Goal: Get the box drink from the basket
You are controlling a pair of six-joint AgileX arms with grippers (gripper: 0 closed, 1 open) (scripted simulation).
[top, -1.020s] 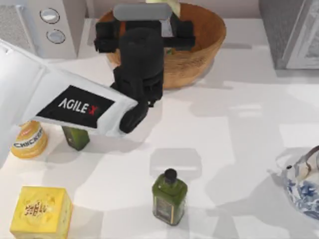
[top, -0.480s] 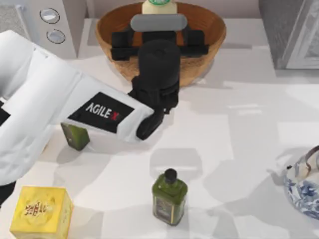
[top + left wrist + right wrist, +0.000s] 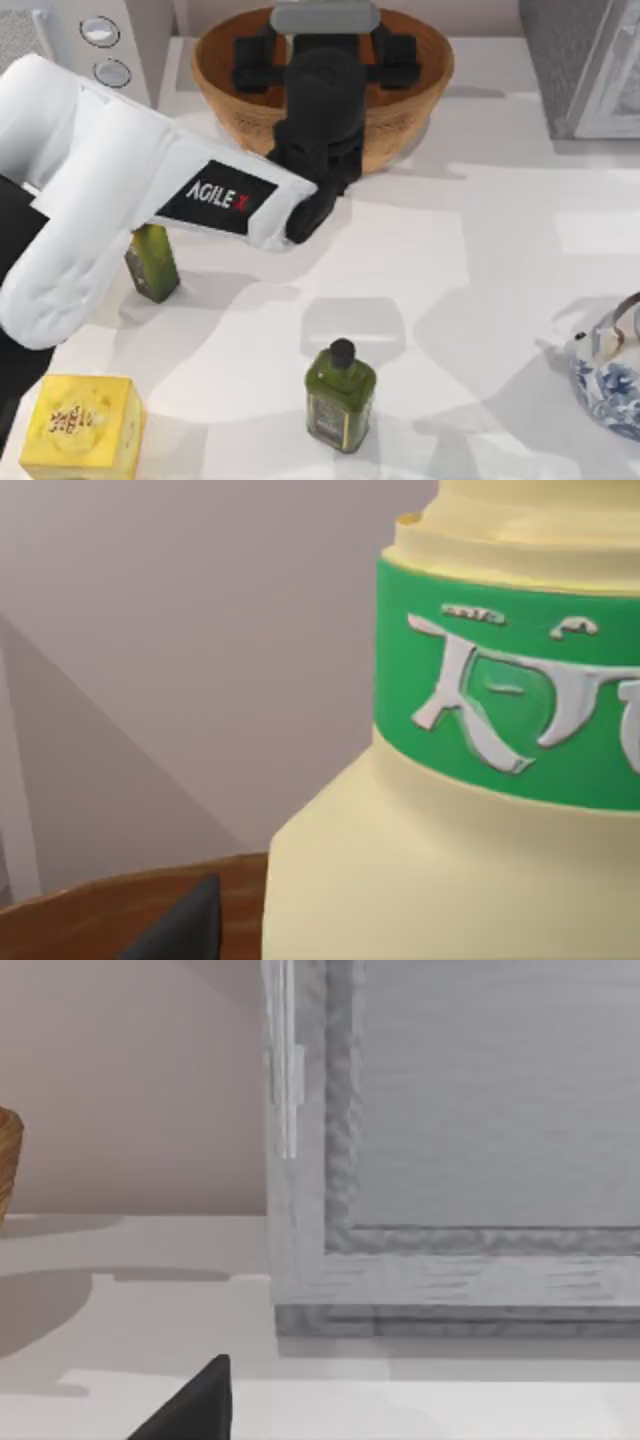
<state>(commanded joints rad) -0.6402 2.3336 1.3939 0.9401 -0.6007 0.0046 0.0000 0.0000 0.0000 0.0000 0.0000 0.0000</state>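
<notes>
Pale-yellow box drink (image 3: 450, 810) close before left end effector (image 3: 322, 25) — grip state unclear.

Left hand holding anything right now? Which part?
Cannot be told. The left hand is over the basket, right up against the box drink near its green neck band, but contact isn't visible.

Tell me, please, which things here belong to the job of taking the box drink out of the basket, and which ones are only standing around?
Part of the job:
- pale-yellow box drink with green neck band
- brown woven wicker basket
- left gripper, over the basket

Just lying about:
- two dark green glass bottles
- yellow cube box with red print
- blue-and-white teapot
</notes>
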